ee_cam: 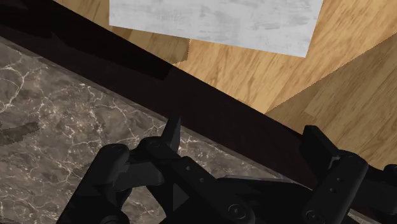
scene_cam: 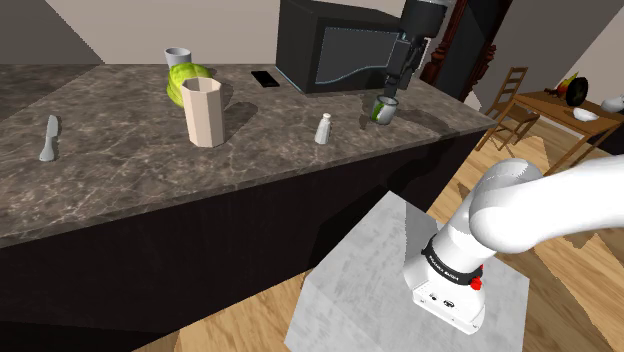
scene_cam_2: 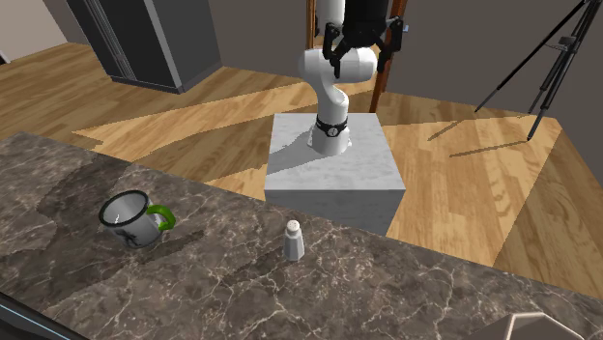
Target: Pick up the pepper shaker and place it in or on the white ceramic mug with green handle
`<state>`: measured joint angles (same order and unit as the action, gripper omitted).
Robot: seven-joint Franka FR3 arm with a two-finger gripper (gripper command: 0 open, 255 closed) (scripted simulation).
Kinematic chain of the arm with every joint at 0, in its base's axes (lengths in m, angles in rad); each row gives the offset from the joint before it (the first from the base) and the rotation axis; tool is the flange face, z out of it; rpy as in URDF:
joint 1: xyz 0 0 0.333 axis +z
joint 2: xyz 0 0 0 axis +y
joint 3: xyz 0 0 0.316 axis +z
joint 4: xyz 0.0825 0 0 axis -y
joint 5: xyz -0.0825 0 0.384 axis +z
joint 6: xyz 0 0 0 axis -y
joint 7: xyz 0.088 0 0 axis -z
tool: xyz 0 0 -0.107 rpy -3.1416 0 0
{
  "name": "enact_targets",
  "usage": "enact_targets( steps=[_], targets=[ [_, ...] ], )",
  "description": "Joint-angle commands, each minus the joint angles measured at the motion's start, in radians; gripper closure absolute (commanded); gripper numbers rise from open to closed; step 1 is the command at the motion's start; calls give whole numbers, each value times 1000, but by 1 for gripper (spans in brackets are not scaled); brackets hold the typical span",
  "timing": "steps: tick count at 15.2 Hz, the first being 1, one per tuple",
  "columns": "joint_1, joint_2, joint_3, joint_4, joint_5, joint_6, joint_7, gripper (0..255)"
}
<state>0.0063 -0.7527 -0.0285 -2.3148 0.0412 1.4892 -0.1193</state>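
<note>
White and upright, the pepper shaker [scene_cam: 323,128] stands below my gripper [scene_cam: 391,91], toward the shoulder view's left; my fingers are spread, holding nothing.

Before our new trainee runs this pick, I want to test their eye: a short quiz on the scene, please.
1. True or false: the black two-finger hand is shut on the small white pepper shaker.
2. Fill in: the white, dark-rimmed mug has a handle coloured ____.
3. The shaker is: A upright on the dark marble counter; B lying on it; C inside the mug.
Key: 1 false; 2 green; 3 A.
</note>
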Motion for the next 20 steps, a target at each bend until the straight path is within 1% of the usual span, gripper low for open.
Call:
enact_targets(
  steps=[1,6,11,15,20],
  targets=[
    [0,0,0,0,0,0,0,0],
    [-8,101,-32,-47,-50,168,-68,0],
    [-17,233,-65,-58,-90,334,-129,0],
    [-23,355,-90,-41,-115,460,-173,0],
    [-30,523,-117,13,-135,601,-227,0]
  ],
)
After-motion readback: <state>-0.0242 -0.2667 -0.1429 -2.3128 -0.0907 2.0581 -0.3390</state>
